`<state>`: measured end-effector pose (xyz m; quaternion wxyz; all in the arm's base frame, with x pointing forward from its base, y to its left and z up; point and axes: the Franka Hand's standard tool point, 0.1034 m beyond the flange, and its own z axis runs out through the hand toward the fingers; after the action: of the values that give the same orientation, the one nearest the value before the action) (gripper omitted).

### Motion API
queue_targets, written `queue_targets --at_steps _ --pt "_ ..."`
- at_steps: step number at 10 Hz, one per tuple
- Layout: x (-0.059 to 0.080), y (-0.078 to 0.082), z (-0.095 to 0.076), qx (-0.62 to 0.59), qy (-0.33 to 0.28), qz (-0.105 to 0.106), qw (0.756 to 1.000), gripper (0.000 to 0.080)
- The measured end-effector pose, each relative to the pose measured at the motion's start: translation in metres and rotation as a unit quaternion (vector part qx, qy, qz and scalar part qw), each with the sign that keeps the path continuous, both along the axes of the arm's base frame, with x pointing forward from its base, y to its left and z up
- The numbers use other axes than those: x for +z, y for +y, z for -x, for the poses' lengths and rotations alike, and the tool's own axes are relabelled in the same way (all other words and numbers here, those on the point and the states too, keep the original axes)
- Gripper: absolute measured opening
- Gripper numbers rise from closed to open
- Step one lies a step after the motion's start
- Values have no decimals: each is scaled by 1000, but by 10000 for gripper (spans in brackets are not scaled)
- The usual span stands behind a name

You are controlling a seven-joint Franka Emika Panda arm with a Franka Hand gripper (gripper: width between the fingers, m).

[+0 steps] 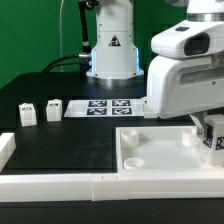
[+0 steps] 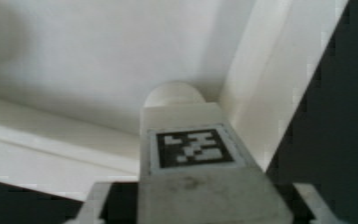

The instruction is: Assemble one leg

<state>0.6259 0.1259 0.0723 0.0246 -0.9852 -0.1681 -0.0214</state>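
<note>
Leg [image 2: 194,140] w/ tag — clamped in end effector [image 1: 211,138] — at corner of tray panel [image 1: 150,152].

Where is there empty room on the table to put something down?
The widest bare patch is black table, bordered by two loose legs, the marker board and the tray panel. It is crowded at the exterior view's right, where the gripper holds the leg over that panel.
</note>
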Motion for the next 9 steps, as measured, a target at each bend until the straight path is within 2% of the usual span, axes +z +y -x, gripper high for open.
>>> queue_targets --at_steps 3,4,7,9 --pt "0 0 0 -21 1 -2 1000 294" --pt "0 -1 -1 -109 3 -8 994 294" --pt "-1 -2 -1 -299 16 -17 954 294" --pt "-1 -3 -1 -439 25 -22 898 294"
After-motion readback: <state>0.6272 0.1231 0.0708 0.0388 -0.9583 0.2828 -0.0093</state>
